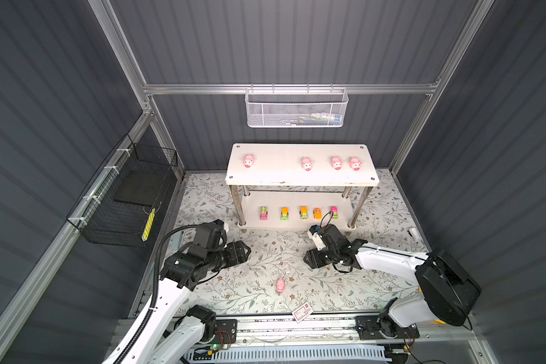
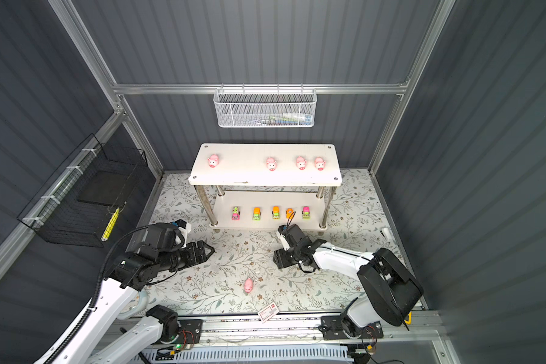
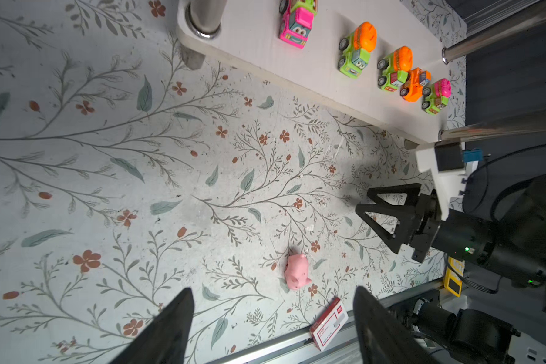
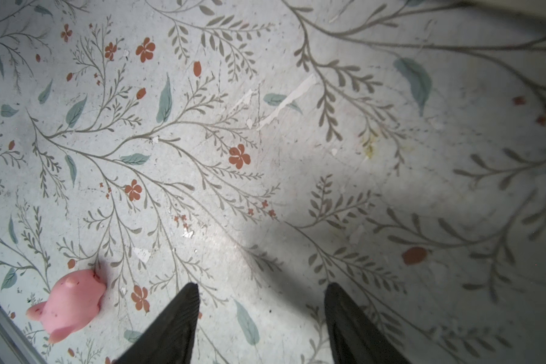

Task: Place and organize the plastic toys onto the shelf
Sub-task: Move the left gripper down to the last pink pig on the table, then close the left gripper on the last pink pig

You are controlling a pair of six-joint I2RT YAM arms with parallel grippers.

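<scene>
Status: left claw (image 1: 245, 251) open, empty, left of centre. Last pig (image 1: 280, 285) sits on the table (image 1: 234, 293) near centre, closer to the near edge than both claws, off the shelf (image 1: 278, 164). Then right claw (image 1: 309, 258): open too, empty. We reckon it's light, stiff, slick, rounded plastic: pinch across the flanks, mid-body. Pink, darker snout facing the near edge, stubby legs.

Pink car (image 3: 297, 25) cut by edge; mesh basket (image 1: 295, 110) contents indistinct.
</scene>
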